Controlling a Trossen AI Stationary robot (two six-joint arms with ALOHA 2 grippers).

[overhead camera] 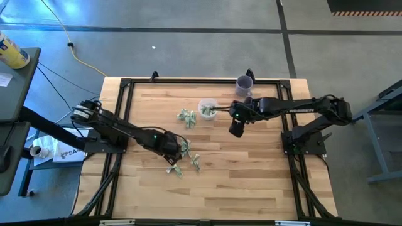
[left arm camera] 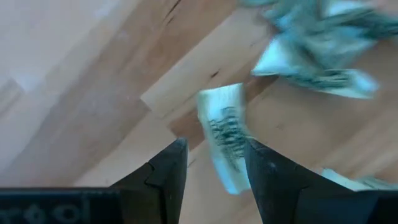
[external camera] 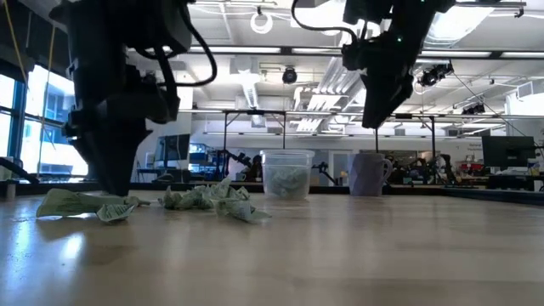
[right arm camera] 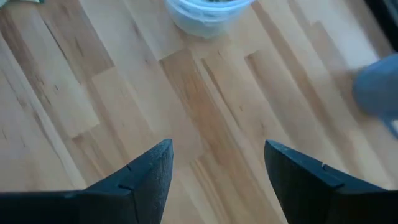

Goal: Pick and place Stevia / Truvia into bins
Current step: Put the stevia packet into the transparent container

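Pale green and white Stevia packets lie on the wooden table: a pile [overhead camera: 186, 117] [external camera: 208, 201] left of the clear cup, and a few loose ones [overhead camera: 188, 162] [external camera: 85, 205] nearer the front. The clear cup [overhead camera: 207, 108] [external camera: 287, 174] [right arm camera: 208, 12] stands upright with packets inside. My left gripper [overhead camera: 174, 149] [left arm camera: 214, 168] is low over the loose packets, open, with one packet [left arm camera: 222, 134] lying between its fingers. My right gripper [overhead camera: 236, 117] [right arm camera: 214, 168] is open and raised above bare wood just right of the clear cup. My left gripper points down at the table, and a single packet [left arm camera: 231, 177] lies lengthwise in the gap close to one finger [left arm camera: 267, 174]. That finger leaves the packet's near end in view. I cannot tell whether it touches the packet.
A purple cup [overhead camera: 244, 83] [external camera: 368, 174] [right arm camera: 379, 93] stands near the table's far edge, right of the clear cup. A black frame [overhead camera: 125, 85] runs around the tabletop. Bare wood spreads over the near half and the right side of the table.
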